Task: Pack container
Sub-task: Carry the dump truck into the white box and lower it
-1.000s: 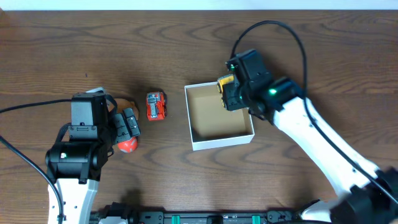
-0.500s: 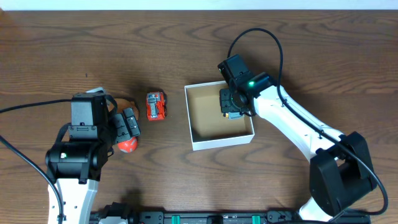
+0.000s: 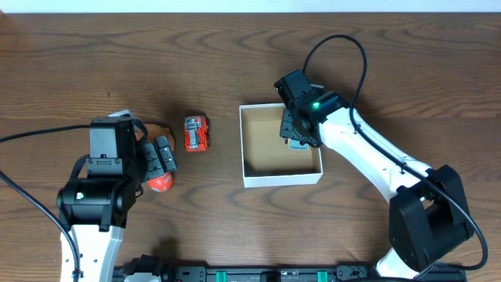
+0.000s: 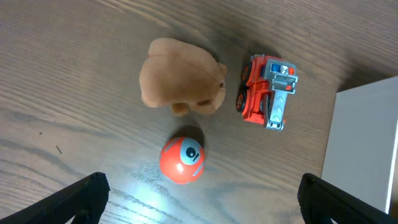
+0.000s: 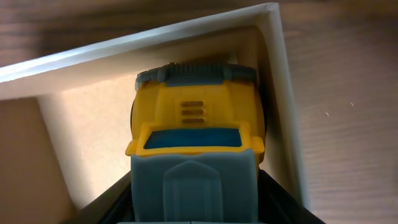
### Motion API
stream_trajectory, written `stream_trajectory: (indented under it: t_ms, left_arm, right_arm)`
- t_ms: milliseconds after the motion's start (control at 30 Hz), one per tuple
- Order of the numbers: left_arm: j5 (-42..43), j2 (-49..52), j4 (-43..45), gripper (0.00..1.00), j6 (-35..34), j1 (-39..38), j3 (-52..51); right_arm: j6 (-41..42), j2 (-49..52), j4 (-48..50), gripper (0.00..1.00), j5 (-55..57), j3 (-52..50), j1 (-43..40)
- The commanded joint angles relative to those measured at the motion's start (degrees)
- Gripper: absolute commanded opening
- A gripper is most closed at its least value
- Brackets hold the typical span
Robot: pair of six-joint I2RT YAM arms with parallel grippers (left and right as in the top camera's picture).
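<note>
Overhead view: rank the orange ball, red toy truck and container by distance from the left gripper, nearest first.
From the left gripper:
1. Orange ball, just beside it, on the robot's side.
2. Red toy truck, to its right.
3. Container, farthest right, where the right gripper holds a yellow toy truck.

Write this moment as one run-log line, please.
right pincer: shut on yellow truck, inside container corner | left pincer: open, facing plush toy, orange ball, red truck
</note>
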Motion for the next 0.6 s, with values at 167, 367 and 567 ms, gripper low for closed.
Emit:
stream_trajectory:
  t_ms: [167, 367, 567]
  left_arm:
    - [-0.04, -0.02, -0.2, 0.98, -0.09, 0.24, 1.07]
    - [-0.04, -0.02, -0.24, 0.98, -0.11, 0.24, 1.07]
    - [-0.04, -0.02, -0.26, 0.98, -0.11, 0.24, 1.07]
  right_arm:
    - [2.43, 0.22, 0.48, 0.03, 3.21, 0.7, -0.44]
    - [0.37, 0.83, 0.55, 0.05, 3.39, 0.66, -0.5]
    - [-1.49, 2.32, 0.74, 0.05, 2.75, 0.66, -0.59]
